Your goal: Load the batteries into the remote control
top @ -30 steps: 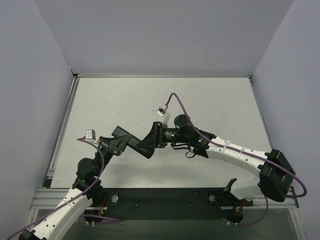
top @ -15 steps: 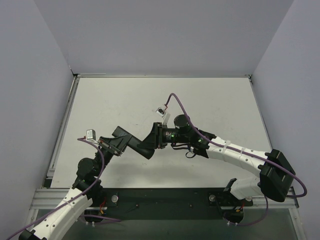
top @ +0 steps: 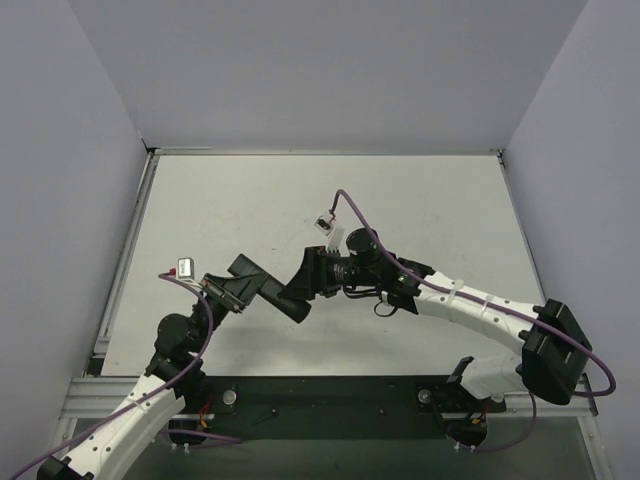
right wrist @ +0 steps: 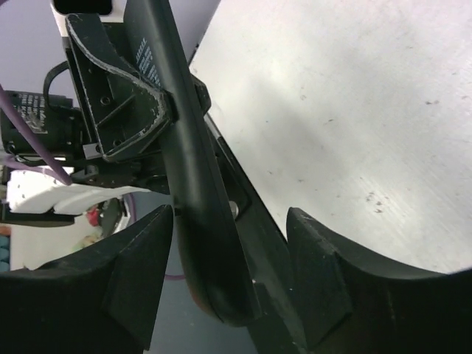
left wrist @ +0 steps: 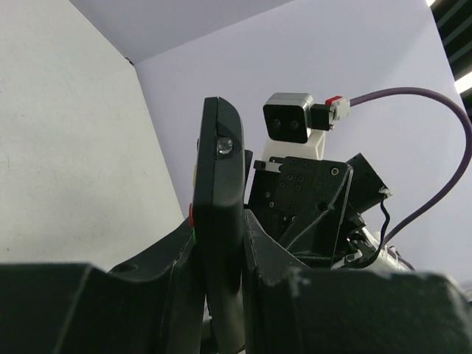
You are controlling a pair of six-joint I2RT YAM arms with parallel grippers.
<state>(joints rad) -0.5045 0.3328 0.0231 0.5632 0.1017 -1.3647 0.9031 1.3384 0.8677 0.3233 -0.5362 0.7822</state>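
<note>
- Two fingers of the left end effector [left wrist: 220, 240] are pressed onto the remote control [left wrist: 220, 162], which is clamped edge-on between them.
- The remote control is held in the air above the desk [top: 420, 200]. In the left wrist view it stands nearly upright, with its rounded end well above the fingers.
- Small red and green marks are seen on the remote's edge just where it enters the grip.
- The right end effector [right wrist: 232, 243] is seen with its fingers apart. The remote control passes through the gap, close against one finger and clear of the other, so no clamping by this end effector is shown.
- White print is seen on the remote's face in the right wrist view. One finger of the left end effector is seen there too, set against the remote farther along its length.
- In the top view both end effectors are brought tip to tip over the near middle of the desk. The remote control can be told apart from the black fingers there.
- A wrist camera [left wrist: 289, 122] on the right arm is seen just behind the remote control, with a purple cable [left wrist: 413, 99] looped out from it.
- The pale desk is enclosed by grey walls [top: 330, 70] on three sides.
</note>
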